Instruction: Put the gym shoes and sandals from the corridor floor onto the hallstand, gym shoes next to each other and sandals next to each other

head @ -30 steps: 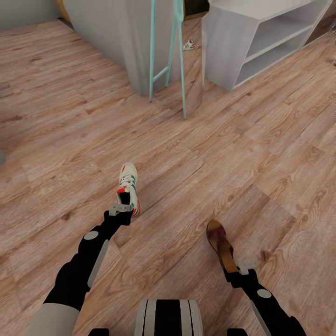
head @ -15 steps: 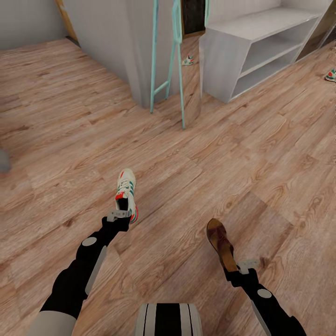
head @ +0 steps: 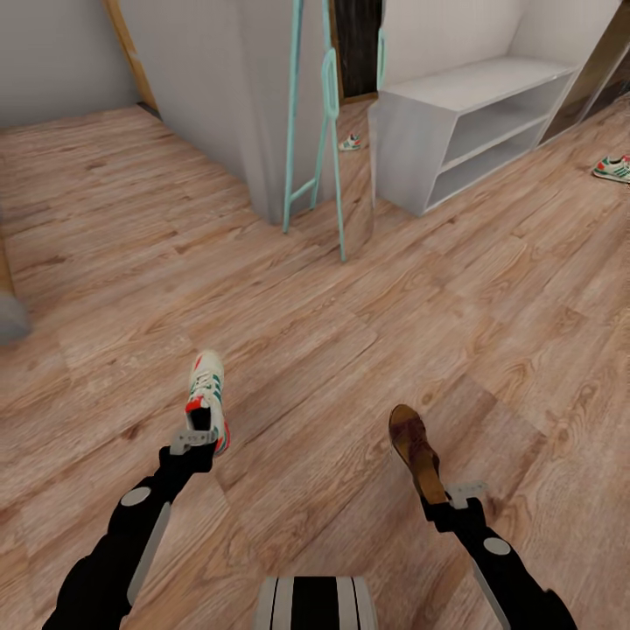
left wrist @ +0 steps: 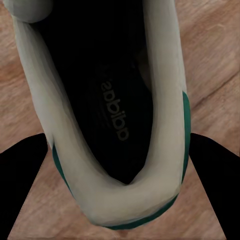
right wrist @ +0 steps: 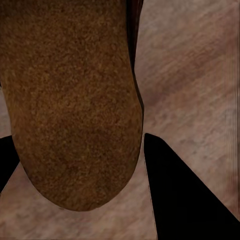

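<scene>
My left gripper (head: 199, 434) is shut on the heel of a white gym shoe (head: 207, 391), held just above the wood corridor floor (head: 367, 289). The left wrist view looks into that gym shoe's (left wrist: 115, 125) dark opening, with black fingers (left wrist: 20, 195) on either side of the heel. At the lower right, my right gripper (head: 452, 497) is shut on a dark-brown sandal (head: 413, 448). Its suede sandal (right wrist: 70, 100) surface sits beside a finger (right wrist: 185, 200). The second gym shoe (head: 614, 168) lies on the floor at the far right. The grey hallstand (head: 411, 149) stands at the back right.
A tall mirror with a teal frame (head: 332, 114) leans by a grey wall corner (head: 236, 96) left of the hallstand, and a shoe reflection (head: 352, 142) shows in it. A grey object (head: 10, 317) sits at the left edge. Open floor stretches between me and the hallstand.
The whole view has shifted, bringing the second gym shoe into sight at the far right. My left arm with its shoe has moved down and left; the right arm kept its place.
</scene>
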You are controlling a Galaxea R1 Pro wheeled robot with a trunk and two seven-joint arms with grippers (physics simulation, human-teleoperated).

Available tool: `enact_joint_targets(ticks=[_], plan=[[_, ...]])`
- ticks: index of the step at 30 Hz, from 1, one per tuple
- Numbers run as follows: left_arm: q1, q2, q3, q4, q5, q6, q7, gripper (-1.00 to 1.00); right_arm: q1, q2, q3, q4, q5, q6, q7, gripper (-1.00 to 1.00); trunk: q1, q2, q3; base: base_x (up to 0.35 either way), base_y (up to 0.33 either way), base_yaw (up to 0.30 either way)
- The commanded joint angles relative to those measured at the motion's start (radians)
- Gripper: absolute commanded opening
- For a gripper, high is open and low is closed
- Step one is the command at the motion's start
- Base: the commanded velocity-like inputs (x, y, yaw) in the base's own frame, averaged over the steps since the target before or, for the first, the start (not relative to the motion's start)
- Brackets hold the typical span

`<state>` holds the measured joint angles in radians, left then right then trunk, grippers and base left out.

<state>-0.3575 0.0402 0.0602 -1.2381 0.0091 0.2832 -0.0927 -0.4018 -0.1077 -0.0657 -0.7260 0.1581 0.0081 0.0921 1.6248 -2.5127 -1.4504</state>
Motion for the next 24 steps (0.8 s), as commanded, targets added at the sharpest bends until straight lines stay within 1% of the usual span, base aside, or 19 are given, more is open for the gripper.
enact_joint_targets(ticks=[1, 3, 4, 5, 6, 8, 9, 12, 14, 15, 17, 18, 20, 21, 24], plan=[[0.014, 0.002, 0.003, 0.006, 0.001, -0.012, -0.005, -1.00, 0.000, 0.000, -0.005, -0.001, 0.007, 0.001, 0.008, -1.00, -0.001, 0.000, 0.005, 0.000, 0.000, 0.000], [0.028, 0.004, 0.004, 0.017, 0.001, -0.038, -0.004, -1.00, 0.001, -0.001, -0.005, 0.000, 0.008, 0.001, 0.008, -1.00, -0.001, 0.001, 0.016, 0.000, 0.000, 0.000], [0.040, 0.005, 0.005, 0.032, 0.000, -0.071, -0.004, -1.00, 0.001, -0.001, -0.005, 0.001, 0.008, 0.001, 0.009, -1.00, -0.002, 0.001, 0.021, 0.000, 0.000, 0.000], [0.045, 0.006, 0.005, 0.042, 0.000, -0.089, -0.003, -1.00, 0.001, -0.002, -0.005, 0.001, 0.008, 0.001, 0.009, -1.00, -0.002, 0.001, 0.026, 0.000, 0.000, 0.000], [0.052, 0.006, 0.005, 0.065, 0.000, -0.124, -0.001, -1.00, 0.002, -0.002, -0.004, 0.002, 0.008, 0.001, 0.009, -1.00, -0.003, 0.001, 0.032, 0.000, 0.000, 0.000], [0.057, 0.007, 0.005, 0.091, 0.000, -0.158, 0.003, -1.00, 0.004, -0.002, -0.004, 0.004, 0.008, 0.000, 0.010, -1.00, -0.004, 0.002, 0.043, 0.000, 0.000, 0.000], [0.060, 0.008, 0.006, 0.118, 0.000, -0.188, 0.012, -1.00, 0.005, -0.002, -0.004, 0.005, 0.008, 0.000, 0.010, -1.00, -0.004, 0.002, 0.048, 0.000, 0.000, 0.000], [0.068, 0.008, 0.006, 0.175, 0.000, -0.243, 0.040, -1.00, 0.007, -0.002, -0.003, 0.008, 0.008, -0.006, 0.010, -1.00, -0.005, 0.003, 0.064, 0.000, 0.000, 0.000], [0.079, 0.009, 0.006, 0.218, 0.000, -0.289, 0.065, -1.00, 0.011, -0.002, -0.003, 0.010, 0.008, -0.024, 0.009, -1.00, -0.006, 0.003, 0.075, 0.000, 0.000, 0.000], [0.086, 0.009, 0.006, 0.244, 0.000, -0.324, 0.082, -1.00, 0.019, -0.002, -0.003, 0.013, 0.008, -0.044, 0.009, -1.00, -0.007, 0.003, 0.081, 0.000, 0.000, 0.000], [0.096, 0.009, 0.006, 0.268, 0.001, -0.361, 0.098, -1.00, 0.030, -0.002, -0.004, 0.022, 0.008, -0.068, 0.008, -1.00, -0.008, 0.004, 0.092, 0.000, 0.000, 0.000], [0.107, 0.008, 0.006, 0.292, 0.001, -0.397, 0.113, -1.00, 0.043, -0.003, -0.005, 0.035, 0.008, -0.094, 0.008, -1.00, -0.008, 0.004, 0.097, 0.000, 0.000, 0.000], [0.120, 0.008, 0.006, 0.318, 0.002, -0.432, 0.128, -1.00, 0.053, -0.004, -0.005, 0.054, 0.008, -0.122, 0.008, -1.00, -0.009, 0.004, 0.108, 0.000, 0.000, 0.000], [0.131, 0.008, 0.006, 0.344, 0.003, -0.465, 0.143, -1.00, 0.061, -0.005, -0.007, 0.079, 0.008, -0.152, 0.007, -1.00, -0.010, 0.005, 0.113, 0.000, 0.000, 0.000], [0.143, 0.007, 0.005, 0.399, 0.004, -0.525, 0.167, -1.00, 0.070, -0.006, -0.019, 0.140, 0.007, -0.219, 0.007, -1.00, -0.011, 0.005, 0.130, 0.000, 0.000, 0.000]])
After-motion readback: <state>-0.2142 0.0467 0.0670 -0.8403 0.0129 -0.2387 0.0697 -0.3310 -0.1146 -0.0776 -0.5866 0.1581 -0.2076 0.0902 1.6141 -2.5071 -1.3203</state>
